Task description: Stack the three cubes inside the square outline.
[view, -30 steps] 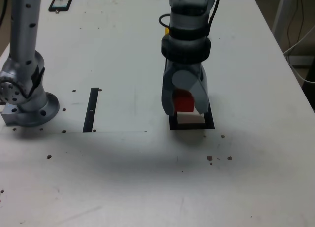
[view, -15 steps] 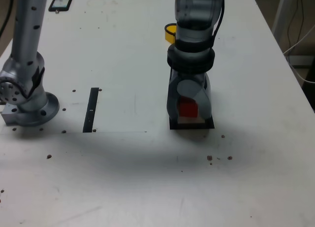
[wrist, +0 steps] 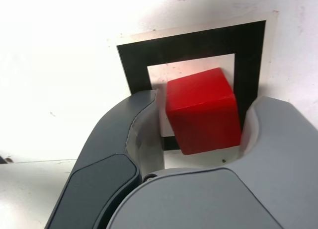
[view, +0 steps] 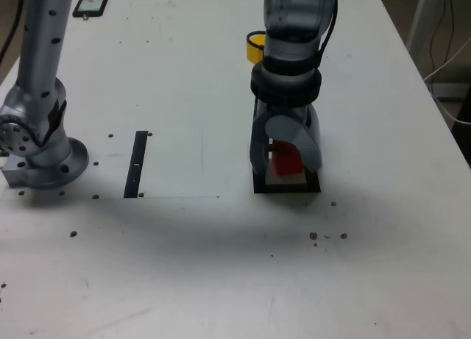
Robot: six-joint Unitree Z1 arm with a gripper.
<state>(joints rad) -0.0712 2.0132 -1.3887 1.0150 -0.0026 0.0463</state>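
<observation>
Exterior view: gripper [view: 285,156] points down over the outline [view: 287,184] on the bench [view: 221,265]. Red cube [view: 287,160] sits between the jaws, inside the outline. Yellow cube [view: 255,48] lies well apart, at 12 o'clock from the gripper, half hidden by the arm. Green cube not seen.

Wrist view: gripper [wrist: 198,124] part open; a gap shows at one jaw, the other side unclear, so hold uncertain. Red cube [wrist: 201,110] rests skewed to the outline [wrist: 191,42], one corner over the black band.
</observation>
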